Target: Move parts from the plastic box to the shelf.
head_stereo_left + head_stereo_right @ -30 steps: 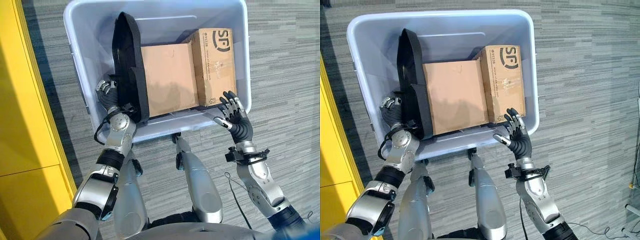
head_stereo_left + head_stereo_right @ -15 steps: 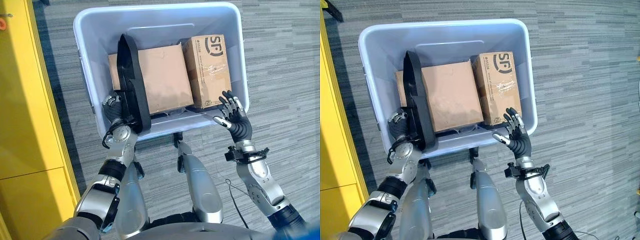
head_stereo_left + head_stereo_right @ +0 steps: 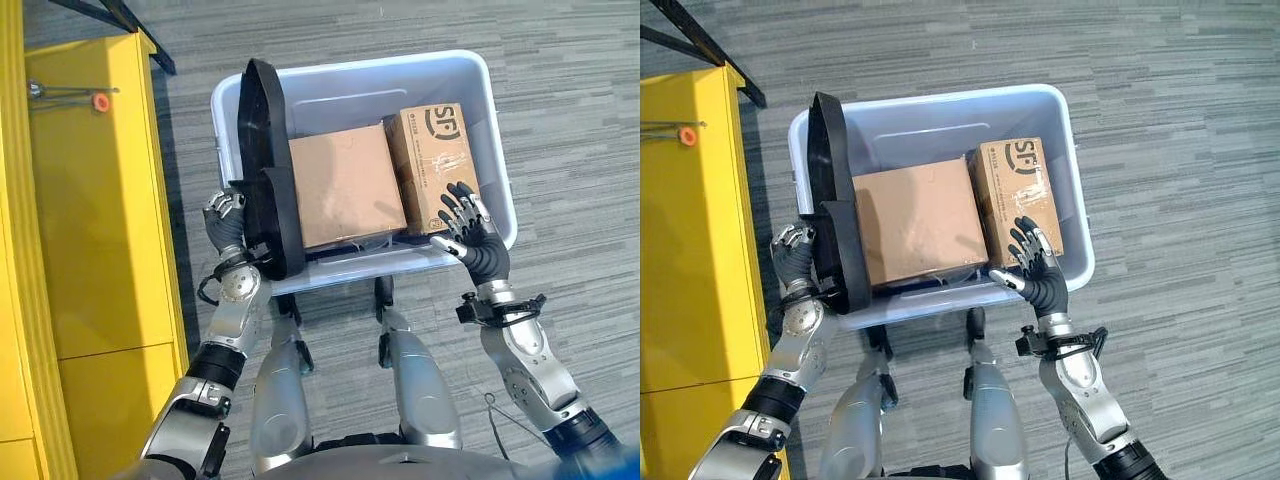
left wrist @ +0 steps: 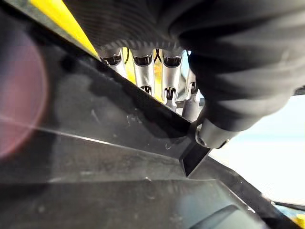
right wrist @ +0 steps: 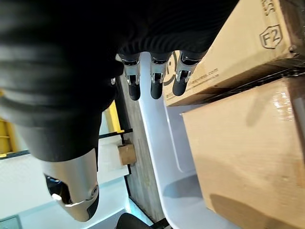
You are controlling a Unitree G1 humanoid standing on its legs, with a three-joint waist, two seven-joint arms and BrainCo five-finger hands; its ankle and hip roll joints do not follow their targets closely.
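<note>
Two cardboard boxes, a wide one point(image 3: 345, 198) and a narrower one point(image 3: 442, 163) to its right, lie in the pale plastic box point(image 3: 350, 86) on the floor, beside a yellow shelf point(image 3: 95, 210) at left. Left hand point(image 3: 226, 222) curls round a long black part point(image 3: 268, 170) at the box's left wall. Right hand point(image 3: 470, 238), fingers spread, hovers over the near right rim.
</note>
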